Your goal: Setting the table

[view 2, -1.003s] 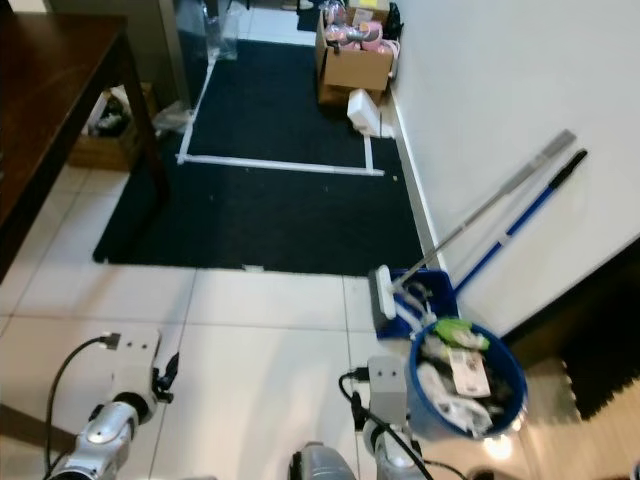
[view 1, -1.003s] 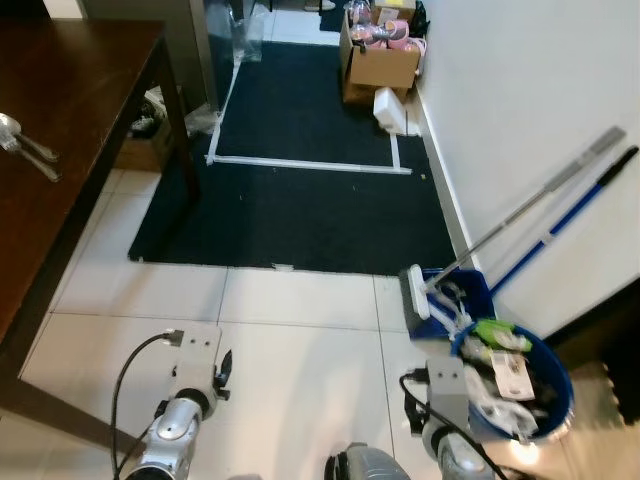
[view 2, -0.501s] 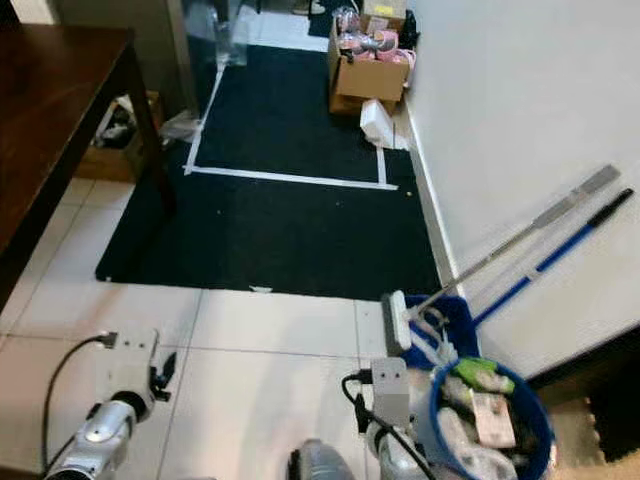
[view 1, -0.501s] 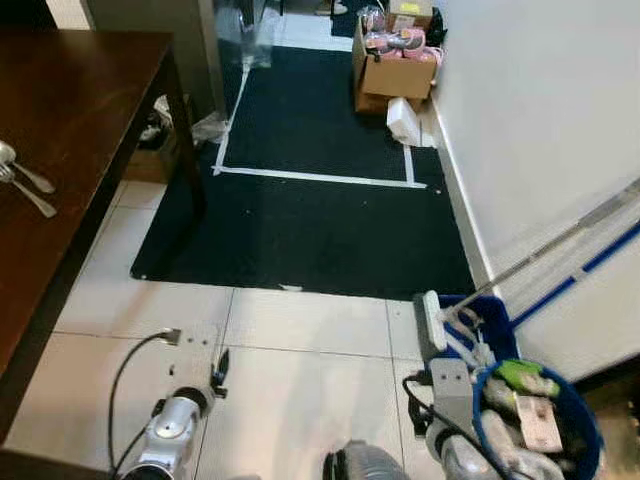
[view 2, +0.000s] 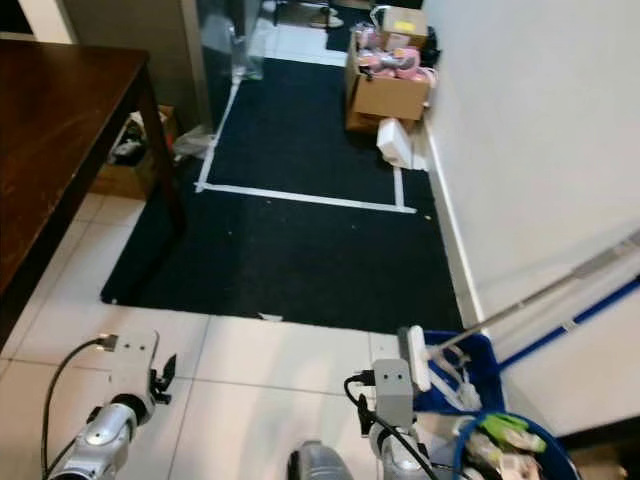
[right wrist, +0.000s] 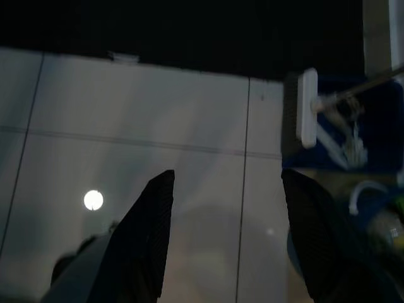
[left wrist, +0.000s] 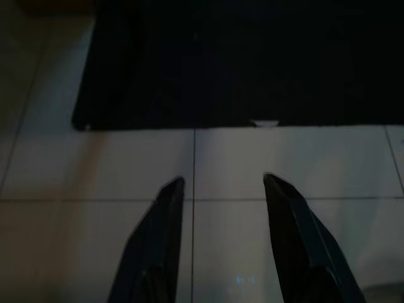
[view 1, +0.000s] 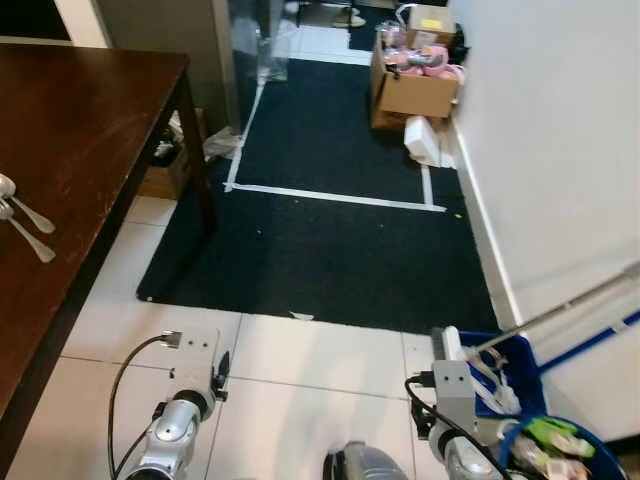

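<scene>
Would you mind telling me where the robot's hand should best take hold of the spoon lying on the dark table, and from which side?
Probably by the handle. The spoon lies flat near the edge of the table, bowl toward the robot's left, its thin handle pointing toward the table's edge. Coming from above, with the fingers closing across the handle's free end, looks easiest. A second spoon lies close beside it, so little room is left on that side.

The dark wooden surface (view 1: 70, 130) runs off the left edge, so its far side is unseen, and the cutlery (view 1: 20, 225) lying there is cut by that edge. The blue bucket (view 1: 560, 450) at the lower right is cropped by the bottom edge, its contents a blurred jumble, and the mop handles (view 2: 590, 280) leave the picture on the right.
</scene>
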You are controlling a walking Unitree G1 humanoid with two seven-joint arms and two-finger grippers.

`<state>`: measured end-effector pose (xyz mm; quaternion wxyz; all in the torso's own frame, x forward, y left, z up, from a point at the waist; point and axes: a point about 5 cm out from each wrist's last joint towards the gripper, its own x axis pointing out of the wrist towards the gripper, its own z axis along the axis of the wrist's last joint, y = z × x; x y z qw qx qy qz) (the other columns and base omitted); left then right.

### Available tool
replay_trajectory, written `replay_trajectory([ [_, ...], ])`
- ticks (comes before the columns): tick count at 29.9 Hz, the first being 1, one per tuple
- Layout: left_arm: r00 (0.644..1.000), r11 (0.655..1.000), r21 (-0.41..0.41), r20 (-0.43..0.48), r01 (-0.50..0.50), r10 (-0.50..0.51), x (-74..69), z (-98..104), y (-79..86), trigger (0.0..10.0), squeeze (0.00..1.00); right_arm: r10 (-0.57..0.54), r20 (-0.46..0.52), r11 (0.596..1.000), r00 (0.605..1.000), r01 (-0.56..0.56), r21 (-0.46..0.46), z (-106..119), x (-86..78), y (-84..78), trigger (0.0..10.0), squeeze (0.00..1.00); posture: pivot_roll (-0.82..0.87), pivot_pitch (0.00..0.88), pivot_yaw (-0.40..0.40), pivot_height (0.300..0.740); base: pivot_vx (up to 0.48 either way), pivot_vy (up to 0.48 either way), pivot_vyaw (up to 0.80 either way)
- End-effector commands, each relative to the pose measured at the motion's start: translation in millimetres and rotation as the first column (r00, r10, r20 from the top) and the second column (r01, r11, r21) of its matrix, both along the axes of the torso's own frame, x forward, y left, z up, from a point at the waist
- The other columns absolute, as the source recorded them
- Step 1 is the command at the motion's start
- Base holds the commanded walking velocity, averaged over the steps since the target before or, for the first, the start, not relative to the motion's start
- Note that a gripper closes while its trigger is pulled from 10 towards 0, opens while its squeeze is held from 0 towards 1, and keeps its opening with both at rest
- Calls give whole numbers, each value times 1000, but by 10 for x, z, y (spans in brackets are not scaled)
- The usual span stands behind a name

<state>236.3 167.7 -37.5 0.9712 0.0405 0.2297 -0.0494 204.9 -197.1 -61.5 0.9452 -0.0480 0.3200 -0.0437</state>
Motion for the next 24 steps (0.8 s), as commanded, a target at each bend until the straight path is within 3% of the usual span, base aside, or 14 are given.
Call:
replay_trajectory([
  [1, 1000, 1000, -2, -7, 14, -14, -21, -17, -42, 10000, 0, -1, -17, 1000, 1000, 1, -4, -21, -33, -13, 10000, 0, 15, 19, 27, 740, 304, 0, 0],
  [24, 1000, 1000, -4, -9, 14, -14, -17, -18, -47, 10000, 0, 5, -23, 1000, 1000, -5, -9, -25, -39, -20, 10000, 0, 10, 16, 27, 740, 292, 0, 0],
])
